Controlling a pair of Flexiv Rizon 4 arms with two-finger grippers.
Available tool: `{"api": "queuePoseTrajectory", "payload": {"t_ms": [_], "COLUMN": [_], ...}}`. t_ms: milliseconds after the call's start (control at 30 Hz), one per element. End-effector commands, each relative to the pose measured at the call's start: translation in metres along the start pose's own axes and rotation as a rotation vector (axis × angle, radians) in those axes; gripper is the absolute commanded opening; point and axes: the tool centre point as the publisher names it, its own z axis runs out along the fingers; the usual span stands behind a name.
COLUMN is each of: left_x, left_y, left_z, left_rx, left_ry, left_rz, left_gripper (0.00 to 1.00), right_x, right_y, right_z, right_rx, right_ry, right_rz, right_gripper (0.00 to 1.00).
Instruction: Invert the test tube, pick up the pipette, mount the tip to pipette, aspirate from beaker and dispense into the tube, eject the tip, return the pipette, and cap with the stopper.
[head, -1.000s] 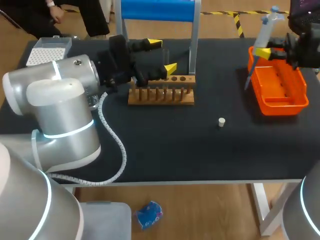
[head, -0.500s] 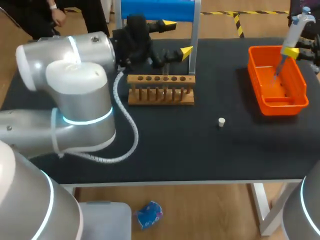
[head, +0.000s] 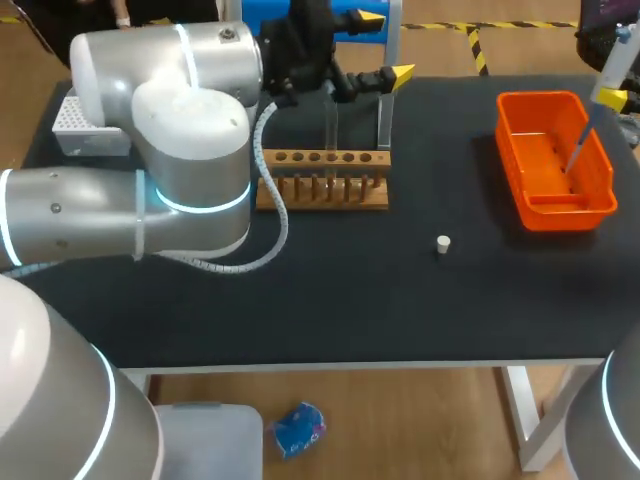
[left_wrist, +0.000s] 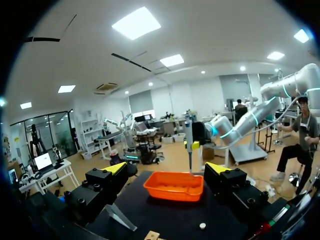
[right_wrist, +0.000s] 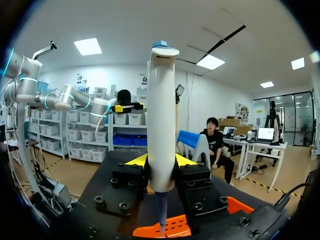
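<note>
Clamps the pipette (right_wrist: 161, 115) upright between both fingers of the right gripper (right_wrist: 160, 162), thin end hanging over the orange tray (head: 510, 160) at 2 o'clock on the table (head: 450, 300), with the left gripper (head: 384, 45) spread open at 12 o'clock of the wooden rack (head: 322, 190).

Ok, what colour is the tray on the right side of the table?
The tray is bright orange; it shows best in the head view.
</note>
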Motion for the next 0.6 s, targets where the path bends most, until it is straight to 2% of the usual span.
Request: {"api": "queuePoseTrajectory", "payload": {"t_ms": [33, 433, 600], "left_x": [-0.004, -0.014, -0.014], "left_y": [-0.005, -0.007, -0.009], "left_z": [0.011, 0.021, 0.023], "left_rx": [-0.044, -0.053, -0.043], "left_ry": [0.007, 0.009, 0.013], "left_rz": [0.002, 0.006, 0.008], "left_gripper": [1.0, 1.0, 1.0], "right_x": [-0.019, -0.041, -0.041], "right_y": [-0.009, -0.013, -0.013], "right_z": [-0.002, 0.003, 0.003], "right_rx": [-0.011, -0.006, -0.006], "right_ry": [0.036, 0.057, 0.057], "right_rz": [0.005, 0.011, 0.011], "right_gripper": [0.0, 0.0, 0.0]}}
